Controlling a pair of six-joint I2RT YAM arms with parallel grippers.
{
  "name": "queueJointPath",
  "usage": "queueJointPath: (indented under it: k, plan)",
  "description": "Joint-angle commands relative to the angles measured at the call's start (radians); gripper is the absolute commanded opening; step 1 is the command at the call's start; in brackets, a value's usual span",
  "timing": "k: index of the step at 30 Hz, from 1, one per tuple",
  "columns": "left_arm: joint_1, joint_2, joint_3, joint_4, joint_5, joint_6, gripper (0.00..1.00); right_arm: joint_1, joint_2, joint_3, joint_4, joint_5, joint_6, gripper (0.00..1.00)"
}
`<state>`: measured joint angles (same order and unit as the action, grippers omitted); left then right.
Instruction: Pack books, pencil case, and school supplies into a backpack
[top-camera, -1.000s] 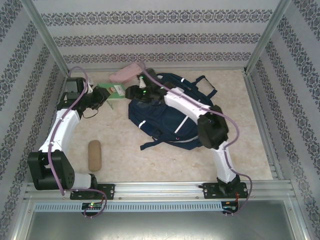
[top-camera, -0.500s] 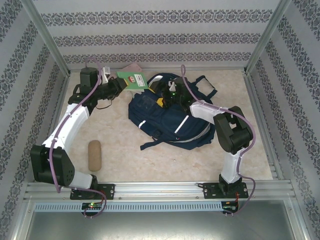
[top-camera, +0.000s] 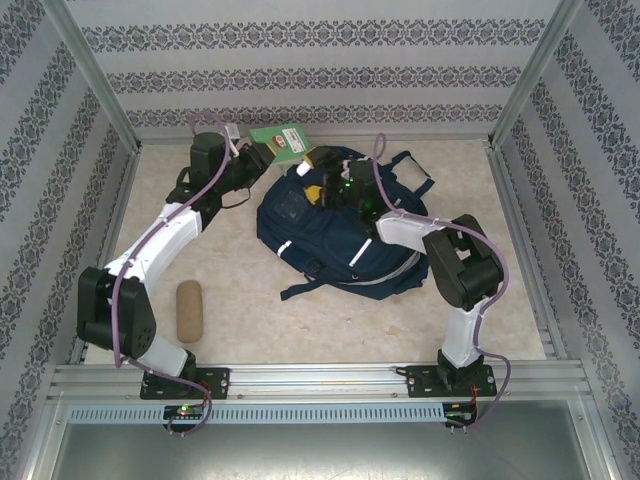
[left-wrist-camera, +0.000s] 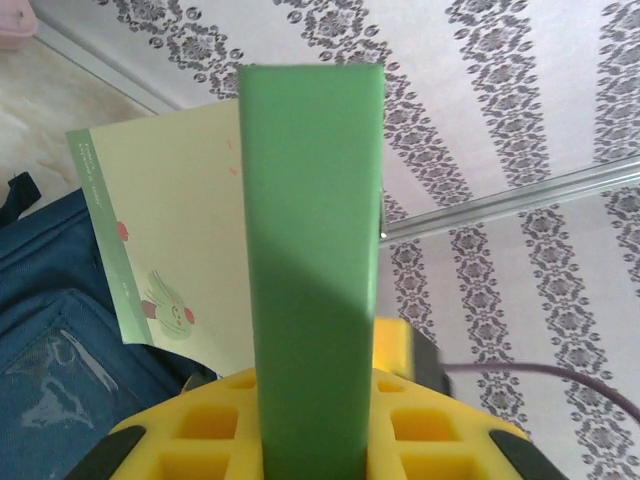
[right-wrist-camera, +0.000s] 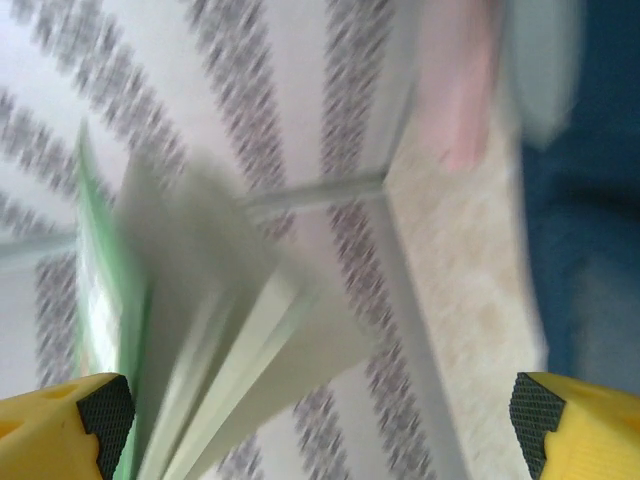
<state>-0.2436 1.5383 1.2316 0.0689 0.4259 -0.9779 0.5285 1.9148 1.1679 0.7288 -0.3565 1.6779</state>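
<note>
The left gripper (top-camera: 258, 160) was clamped on the small green book (top-camera: 281, 141), holding it near the far edge of the table (top-camera: 250, 320), just beside the backpack (top-camera: 330, 245). The right gripper (right-wrist-camera: 320, 410) hung over the backpack's far end with its jaws wide apart

Beige table (top-camera: 250, 300) carries backpack (top-camera: 330, 245) and, seemingly, tan piece (top-camera: 189, 309).

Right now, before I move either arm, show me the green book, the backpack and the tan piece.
green book (top-camera: 281, 141), top external view, middle of its cover.
backpack (top-camera: 310, 240), top external view, navy front panel.
tan piece (top-camera: 189, 310), top external view, its middle.
</note>
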Motion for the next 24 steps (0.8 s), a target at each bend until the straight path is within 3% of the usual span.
queueJointPath:
  k: [1,6,13,24]
  plan:
    - [-0.029,0.021,0.003,0.078,-0.046,-0.011,0.00,0.095,-0.050,0.040,0.155,-0.062,0.011,0.98]
    - [-0.028,0.018,0.008,0.066,-0.076,-0.006,0.00,0.084,-0.069,0.005,0.129,-0.027,-0.009,0.98]
    - [-0.033,0.022,-0.006,0.143,-0.021,-0.093,0.00,0.084,-0.009,0.078,0.170,-0.031,0.035,0.94]
    - [-0.044,-0.079,-0.094,0.069,-0.026,-0.096,0.00,0.045,0.046,0.121,0.237,0.031,0.075,0.77]
